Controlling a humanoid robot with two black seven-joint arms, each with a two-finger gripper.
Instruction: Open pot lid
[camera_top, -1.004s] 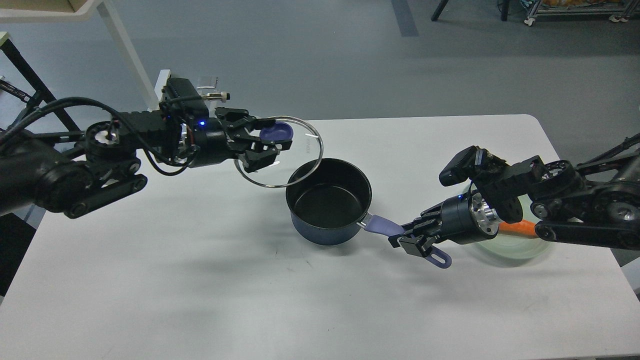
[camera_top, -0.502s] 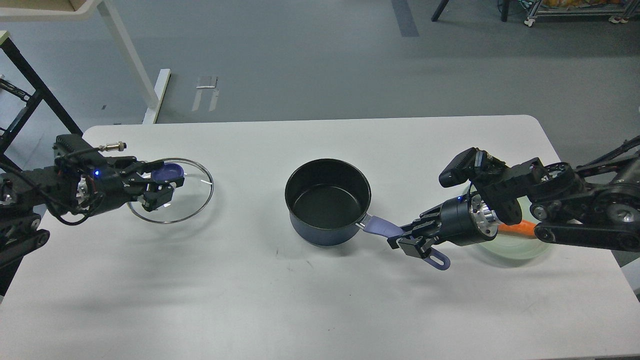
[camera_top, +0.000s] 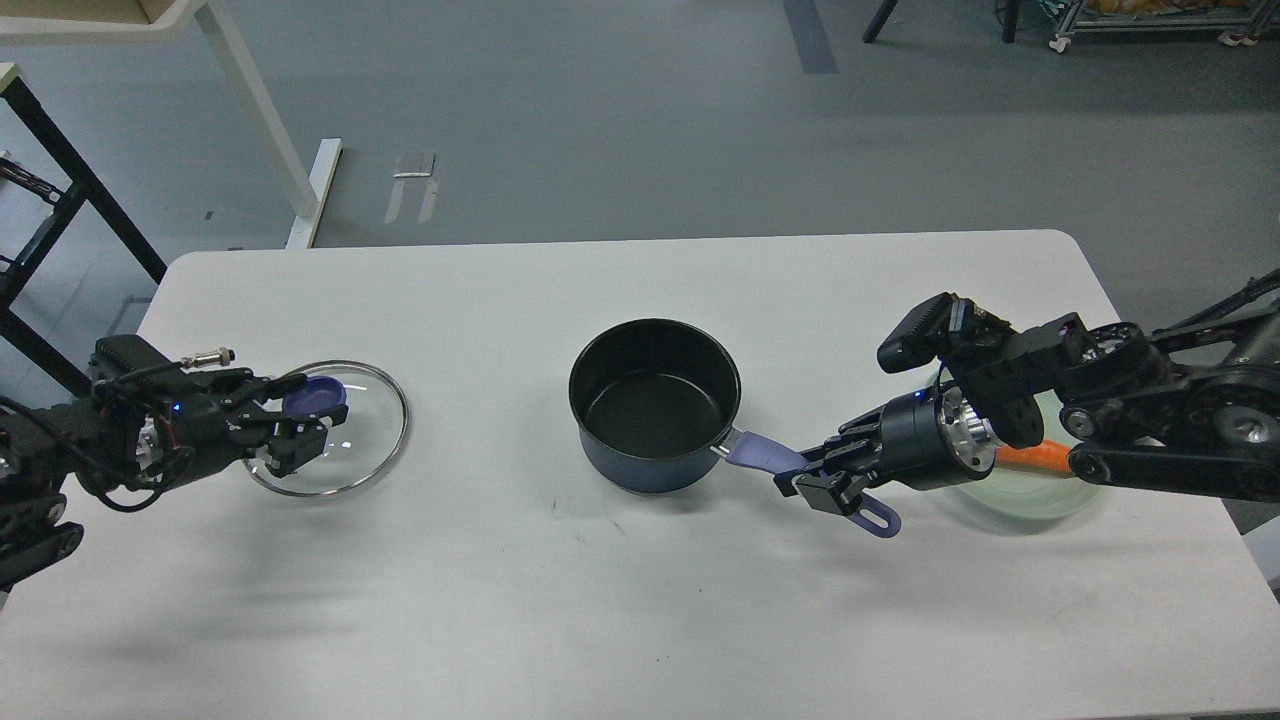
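A dark blue pot stands uncovered in the middle of the white table, its inside black and empty. Its purple handle points right. My right gripper is shut on that handle. The glass lid with a blue knob is at the table's left side, low over or on the surface. My left gripper is shut on the lid's knob.
A pale green plate with an orange carrot sits at the right, mostly under my right arm. White table legs and a black frame stand beyond the table's far left corner.
My left gripper has carried the lid from beside the pot's rim far to the left and down toward the table. The right gripper and pot have barely moved.
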